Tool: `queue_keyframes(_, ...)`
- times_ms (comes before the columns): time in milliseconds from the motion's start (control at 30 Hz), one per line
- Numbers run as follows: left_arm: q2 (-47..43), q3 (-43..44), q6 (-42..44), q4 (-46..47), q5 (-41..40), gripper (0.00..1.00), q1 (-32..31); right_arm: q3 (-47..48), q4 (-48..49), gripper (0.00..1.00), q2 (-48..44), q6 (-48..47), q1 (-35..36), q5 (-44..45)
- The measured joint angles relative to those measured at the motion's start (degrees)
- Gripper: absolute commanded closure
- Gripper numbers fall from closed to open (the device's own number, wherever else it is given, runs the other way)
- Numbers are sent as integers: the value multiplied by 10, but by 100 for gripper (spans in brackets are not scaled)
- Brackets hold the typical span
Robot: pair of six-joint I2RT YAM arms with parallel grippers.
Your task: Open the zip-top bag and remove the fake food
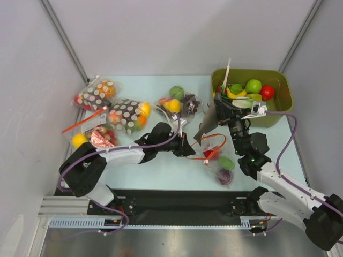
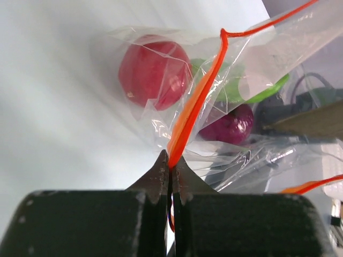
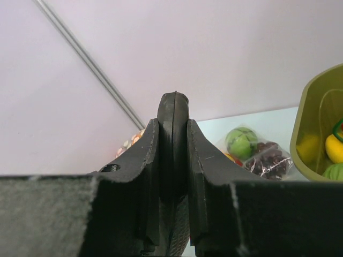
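Note:
The zip-top bag [image 1: 218, 159] lies on the table right of centre, its red-orange zip strip [image 2: 195, 101] pulled up. My left gripper [image 2: 170, 160] is shut on that strip; from above it [image 1: 189, 149] sits at the bag's left edge. Through the clear plastic I see fake food: a red ball [image 2: 154, 70], a green piece [image 2: 265, 91] and a purple piece [image 2: 231, 124]. My right gripper [image 3: 172, 124] is shut on a dark grey, flat, fish-like piece [image 3: 173, 110]. In the top view this piece [image 1: 205, 130] hangs above the bag below the right gripper [image 1: 215, 115].
An olive bin [image 1: 285, 105] with toy fruit stands at the back right, close behind the right gripper. Another clear bag with a green ball and dark grapes [image 1: 179, 101] lies at the back centre. Two brown dotted bags [image 1: 127, 115] and a bag with a yellow ball [image 1: 92, 137] lie at the left.

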Motion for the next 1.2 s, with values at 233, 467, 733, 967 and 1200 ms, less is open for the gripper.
queue_keyframes(233,-27,17,18,-64,-47,100,7,54,-64,100,4,-5,-55,-2)
queue_keyframes(467,-141,33,56,-165,-97,100,53,214,-184,100,72,-10,-204,-102)
queue_keyframes(733,-202,43,89,-221,-115,100,100,283,-256,100,175,6,-356,-209)
queue_keyframes(967,-205,42,95,-245,-115,100,107,327,-277,100,254,28,-463,-255)
queue_keyframes(1200,-215,37,94,-245,-109,100,108,368,-295,97,318,24,-508,-263)
